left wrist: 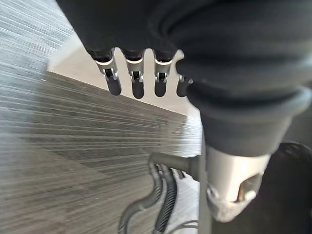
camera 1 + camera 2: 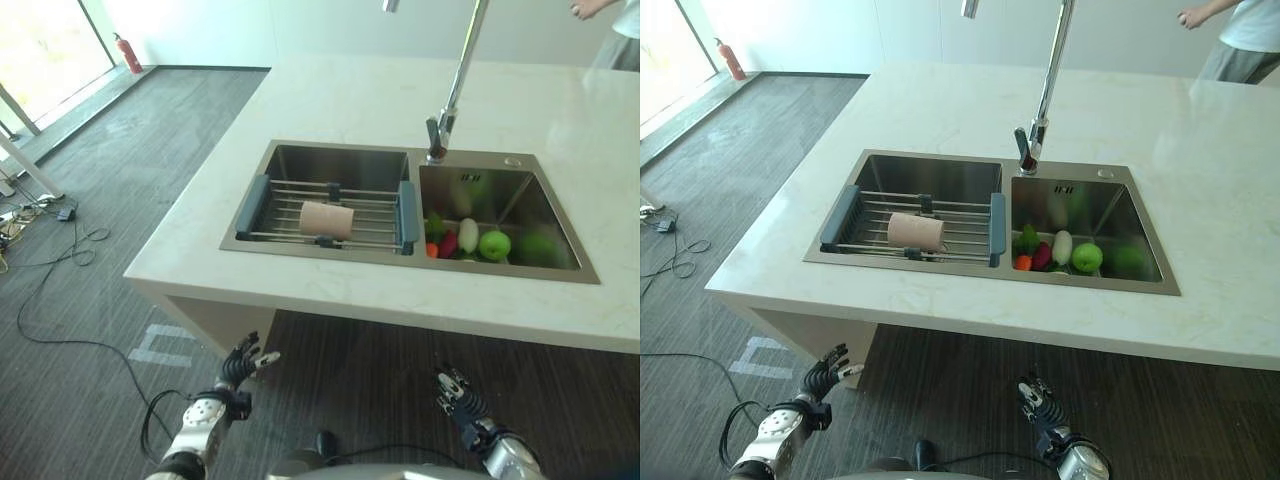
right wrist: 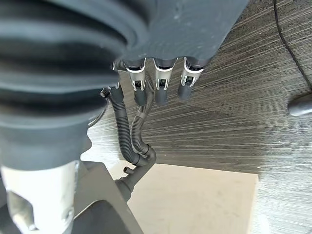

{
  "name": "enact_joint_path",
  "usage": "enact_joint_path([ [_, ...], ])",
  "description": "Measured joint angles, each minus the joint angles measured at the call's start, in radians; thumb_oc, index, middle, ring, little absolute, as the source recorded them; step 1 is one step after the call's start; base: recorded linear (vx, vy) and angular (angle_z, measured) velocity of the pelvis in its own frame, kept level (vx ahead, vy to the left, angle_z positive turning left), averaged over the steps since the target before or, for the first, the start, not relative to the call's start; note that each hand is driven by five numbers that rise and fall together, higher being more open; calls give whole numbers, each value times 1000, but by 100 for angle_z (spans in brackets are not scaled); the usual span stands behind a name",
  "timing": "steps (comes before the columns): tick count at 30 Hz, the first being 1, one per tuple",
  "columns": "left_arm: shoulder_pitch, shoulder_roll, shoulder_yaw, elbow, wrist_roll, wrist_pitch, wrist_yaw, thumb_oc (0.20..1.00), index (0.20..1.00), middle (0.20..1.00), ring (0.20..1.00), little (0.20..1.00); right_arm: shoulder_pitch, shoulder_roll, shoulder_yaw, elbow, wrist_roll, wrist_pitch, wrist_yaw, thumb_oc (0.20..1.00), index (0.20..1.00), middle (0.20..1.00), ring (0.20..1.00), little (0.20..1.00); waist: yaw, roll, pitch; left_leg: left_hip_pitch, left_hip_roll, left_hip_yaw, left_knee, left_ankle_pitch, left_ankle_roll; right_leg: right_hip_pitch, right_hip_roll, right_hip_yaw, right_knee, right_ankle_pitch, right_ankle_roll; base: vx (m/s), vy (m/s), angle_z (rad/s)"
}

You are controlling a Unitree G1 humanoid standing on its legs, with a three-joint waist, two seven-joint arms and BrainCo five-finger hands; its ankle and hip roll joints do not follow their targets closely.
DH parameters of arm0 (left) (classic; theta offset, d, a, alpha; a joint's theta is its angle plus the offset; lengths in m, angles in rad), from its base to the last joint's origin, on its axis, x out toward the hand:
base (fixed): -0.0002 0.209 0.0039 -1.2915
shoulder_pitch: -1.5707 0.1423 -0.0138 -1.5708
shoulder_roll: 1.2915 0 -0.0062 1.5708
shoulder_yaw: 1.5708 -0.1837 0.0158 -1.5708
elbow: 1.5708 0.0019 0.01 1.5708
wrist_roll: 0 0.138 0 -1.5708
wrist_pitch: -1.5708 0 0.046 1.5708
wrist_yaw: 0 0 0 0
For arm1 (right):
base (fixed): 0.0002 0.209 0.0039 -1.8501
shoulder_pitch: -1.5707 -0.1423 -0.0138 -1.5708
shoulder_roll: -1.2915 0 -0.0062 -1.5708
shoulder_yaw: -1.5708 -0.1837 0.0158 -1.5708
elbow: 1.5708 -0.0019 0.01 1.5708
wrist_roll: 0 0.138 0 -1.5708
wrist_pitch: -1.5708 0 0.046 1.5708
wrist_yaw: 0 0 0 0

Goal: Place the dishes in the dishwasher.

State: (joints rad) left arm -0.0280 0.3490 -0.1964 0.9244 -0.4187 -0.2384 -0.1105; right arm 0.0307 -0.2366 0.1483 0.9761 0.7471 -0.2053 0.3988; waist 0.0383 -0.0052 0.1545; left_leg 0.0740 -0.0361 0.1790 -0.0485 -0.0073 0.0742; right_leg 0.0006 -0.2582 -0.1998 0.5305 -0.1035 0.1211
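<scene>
I see the pale marble-look counter (image 2: 330,95) with its steel double sink (image 2: 345,165), tall chrome tap (image 2: 455,80) above the divider, grey-handled wire drying rack (image 2: 325,212) bridging the left basin so washed ware can drain. The only dish, a beige cylindrical cup (image 2: 327,220), lies on its side on that rack; mixed fruit and vegetables (image 2: 480,242) sit in the right basin. My left hand (image 2: 240,365) and right hand (image 2: 457,395) hang low with relaxed fingers, grasping nothing, well short of the cup.
</scene>
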Motion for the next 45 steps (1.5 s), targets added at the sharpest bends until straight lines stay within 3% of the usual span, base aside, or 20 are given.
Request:
enact_joint_path([
  [1,14,3,2,-2,0,1,5,1000,1000,1000,1000,1000,0,-1,6,-4,0,1,1,1000,1000,1000,1000,1000,4,3,-7,13,3,16,-19,4,0,-32,-11,-34,41,-21,1,55,-65,-66],
  [3,20,7,1,-5,-1,2,21,1000,1000,1000,1000,1000,2,-1,47,-22,0,0,2,1000,1000,1000,1000,1000,-8,-2,-18,4,14,20,-19,15,-17,-78,71,-26,-49,-105,-1,13,-111,-26],
  [4,8,-2,-1,-1,-1,2,26,1000,1000,1000,1000,1000,3,-8,45,-21,1,0,6,1000,1000,1000,1000,1000,-17,-23,-20,-20,9,15,-5,5,-2,-142,113,-67,-178,-86,-4,15,-217,22],
  [5,18,-10,1,-1,-1,3,31,1000,1000,1000,1000,1000,2,-13,45,-20,1,0,6,1000,1000,1000,1000,1000,-18,-30,-20,-37,4,27,18,-5,4,-177,86,-88,-221,-44,-5,43,-235,28],
  [8,57,-64,29,70,-41,4,31,1000,1000,1000,1000,1000,-12,-5,46,20,1,1,2,1000,1000,1000,1000,1000,0,-15,-30,-35,20,-8,24,-9,-15,-152,86,-63,-258,-24,-26,84,-155,36],
  [9,91,-81,36,145,-58,26,28,1000,1000,1000,1000,1000,-35,1,37,47,2,1,-1,1000,1000,1000,1000,1000,5,-23,-40,-38,36,-22,40,-19,-34,-92,114,-55,-332,22,-49,74,-99,29],
  [11,122,-96,42,182,-93,46,31,1000,1000,1000,1000,1000,-36,-20,32,52,2,1,-3,1000,1000,1000,1000,1000,12,3,-49,-35,66,-34,44,-20,-50,-59,150,-79,-387,41,-72,51,-112,24],
  [14,133,-118,187,204,-236,55,31,1000,1000,1000,1000,1000,-21,-27,32,77,-2,2,-1,1000,1000,1000,1000,1000,22,2,-54,-65,104,-48,159,44,-125,-25,179,-95,-390,12,-121,-1,-61,11],
  [17,107,-118,245,226,-346,56,33,1000,1000,1000,1000,1000,-15,-35,31,76,-12,2,-2,1000,1000,1000,1000,1000,21,-22,-51,-146,73,-132,300,113,-212,-23,146,-89,-399,7,-135,42,96,-1],
  [19,107,-118,288,225,-402,61,34,1000,1000,1000,1000,1000,-8,-57,31,78,-20,2,-3,1000,1000,1000,1000,1000,18,7,-50,-174,91,-149,325,93,-198,0,149,-97,-422,11,-133,81,228,-8],
  [22,80,-119,311,219,-507,58,88,1000,1000,1000,1000,1000,-6,-67,6,111,-20,2,-3,1000,1000,1000,1000,1000,7,23,-50,-144,189,-36,113,97,-201,13,162,-133,-452,21,-130,44,136,13],
  [25,54,-120,317,237,-543,52,113,1000,1000,1000,1000,1000,-4,-72,-12,134,-20,-11,-1,1000,1000,1000,1000,1000,-5,39,-59,-68,156,-53,25,99,-204,37,165,-154,-494,43,-111,84,97,10],
  [26,51,-128,317,231,-543,46,116,1000,1000,1000,1000,1000,5,-86,-12,134,-20,-18,4,1000,1000,1000,1000,1000,-7,73,-66,-31,148,-56,14,108,-190,39,180,-157,-495,46,-98,80,63,20],
  [27,52,-124,326,232,-544,43,122,1000,1000,1000,1000,1000,7,-87,-15,143,-20,-20,5,1000,1000,1000,1000,1000,-9,82,-63,-3,143,-57,-27,100,-149,42,178,-161,-491,52,-72,70,50,11],
  [31,57,-69,398,216,-546,12,144,1000,1000,1000,1000,1000,20,-77,-17,145,-21,-22,25,1000,1000,1000,1000,1000,-5,68,-69,1,84,-50,-33,82,-109,49,117,-159,-495,63,-40,68,46,7],
  [34,58,66,536,217,-587,0,158,1000,1000,1000,1000,1000,21,-78,-43,148,-24,-22,26,1000,1000,1000,1000,1000,-3,81,-70,16,73,-40,-34,74,-106,73,114,-152,-546,79,-25,54,31,-9],
  [35,58,152,614,217,-598,2,164,1000,1000,1000,1000,1000,27,-98,-42,152,-29,-21,26,1000,1000,1000,1000,1000,-3,97,-71,28,75,-33,-35,70,-107,92,120,-146,-571,85,-22,28,15,-18],
  [38,60,292,692,185,-631,-30,181,1000,1000,1000,1000,1000,51,-143,-39,152,-31,-18,22,1000,1000,1000,1000,1000,-2,125,-81,32,79,-32,-38,58,-109,100,129,-141,-588,93,-23,27,-4,-9],
  [41,58,329,708,-13,-613,-75,245,1000,1000,1000,1000,1000,86,-145,-37,147,-29,-18,12,1000,1000,1000,1000,1000,18,136,-88,32,82,-33,-38,58,-109,111,135,-144,-600,102,-19,14,-31,1],
  [45,54,336,692,-326,-455,-116,334,1000,1000,1000,1000,1000,120,-138,-36,58,-28,-2,-14,1000,1000,1000,1000,1000,25,124,-91,29,85,-34,-39,60,-111,117,139,-144,-601,108,-21,24,-46,-1],
])
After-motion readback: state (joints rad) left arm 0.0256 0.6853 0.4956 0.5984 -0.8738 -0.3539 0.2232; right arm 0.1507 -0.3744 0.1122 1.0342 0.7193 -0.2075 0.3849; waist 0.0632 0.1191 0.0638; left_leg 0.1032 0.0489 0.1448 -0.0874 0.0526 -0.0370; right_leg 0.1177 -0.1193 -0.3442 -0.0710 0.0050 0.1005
